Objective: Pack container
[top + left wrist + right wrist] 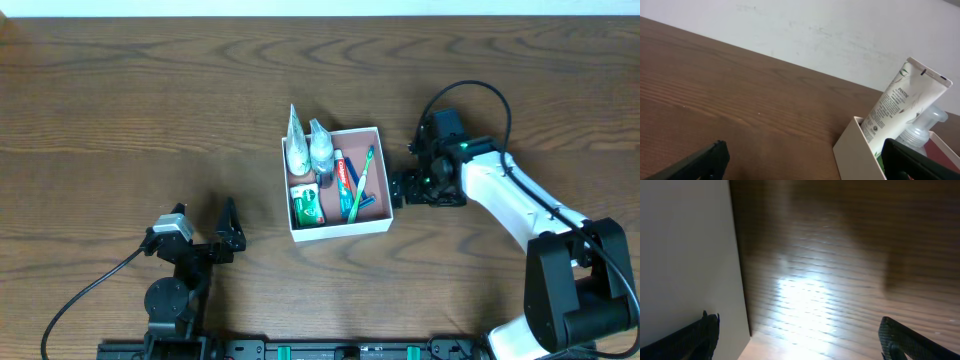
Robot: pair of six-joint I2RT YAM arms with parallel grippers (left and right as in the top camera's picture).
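Note:
The container (340,231), a shallow square white box with a pinkish inside, stands mid-table. In it are a white Pantene tube (297,150), a clear bottle (321,148), a red-and-white toothpaste tube (344,172), a green toothbrush (361,185) and a green box (307,205). My right gripper (400,187) is open and empty, right beside the container's right wall (690,255); its fingers (797,332) are spread over bare wood. My left gripper (228,230) is open and empty, raised at the front left, well apart from the box. Its wrist view (802,165) shows the box wall (860,155), the tube (900,102) and the bottle (925,127).
Brown wooden tabletop (150,110) all round the box. A pale wall (840,30) rises behind the table's far edge. The left arm's base and cable (165,290) sit at the front edge; the right arm's white link (510,195) reaches in from the front right.

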